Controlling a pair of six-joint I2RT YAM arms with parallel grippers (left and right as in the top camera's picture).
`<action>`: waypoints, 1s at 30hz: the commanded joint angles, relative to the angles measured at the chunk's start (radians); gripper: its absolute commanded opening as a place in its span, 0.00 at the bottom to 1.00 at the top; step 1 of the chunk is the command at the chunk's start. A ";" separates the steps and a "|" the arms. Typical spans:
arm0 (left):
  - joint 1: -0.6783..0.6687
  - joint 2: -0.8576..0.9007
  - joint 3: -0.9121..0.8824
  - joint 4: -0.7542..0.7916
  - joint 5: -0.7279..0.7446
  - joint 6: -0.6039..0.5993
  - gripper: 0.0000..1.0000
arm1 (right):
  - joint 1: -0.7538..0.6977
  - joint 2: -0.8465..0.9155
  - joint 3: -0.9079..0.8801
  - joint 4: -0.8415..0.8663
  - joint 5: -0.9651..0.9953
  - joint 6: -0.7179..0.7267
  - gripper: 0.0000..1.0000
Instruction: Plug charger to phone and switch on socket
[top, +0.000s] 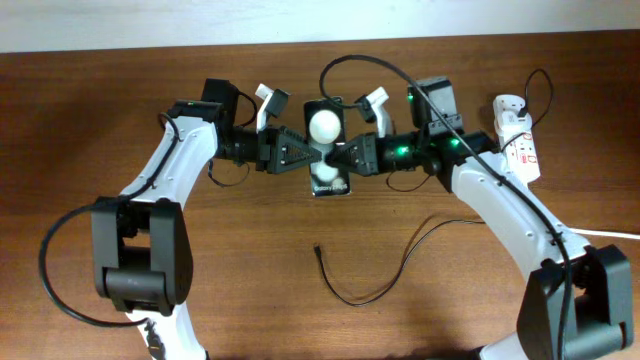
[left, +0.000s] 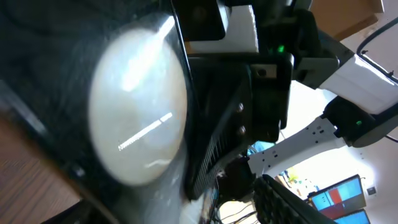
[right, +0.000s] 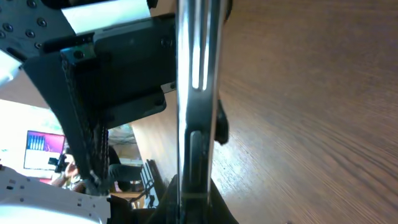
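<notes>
Nearest, between the two arm bases, the wooden tabletop (top: 250, 300) is bare apart from the charger (top: 340, 298). It lies slack in a loop, its plug tip (top: 317, 250) free and well apart from the phone (top: 326, 128).

Further back, the phone sits at mid-table between both arms. The right gripper (top: 350, 155) has its jaws closed on the phone's right edge, which the right wrist view shows as a thin strip (right: 194, 93). The left gripper (top: 300, 152) meets the left edge, but its jaws are still open and closing; its camera is filled by the blurred glossy face (left: 137, 112).

The socket (top: 518, 135) lies at the far right near the back edge. Beyond that is a pale wall (top: 100, 20). A lit screen (left: 336, 199) glows off-table.
</notes>
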 joint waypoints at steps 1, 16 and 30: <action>-0.013 -0.056 0.018 0.002 0.063 0.016 0.56 | 0.016 -0.011 0.009 -0.006 0.025 0.012 0.04; -0.013 -0.061 0.278 0.002 0.063 -0.258 0.34 | 0.014 -0.011 0.008 0.280 -0.010 0.220 0.04; 0.008 -0.177 0.403 0.001 -0.097 -0.333 0.00 | -0.026 -0.011 0.008 0.438 -0.204 0.223 0.97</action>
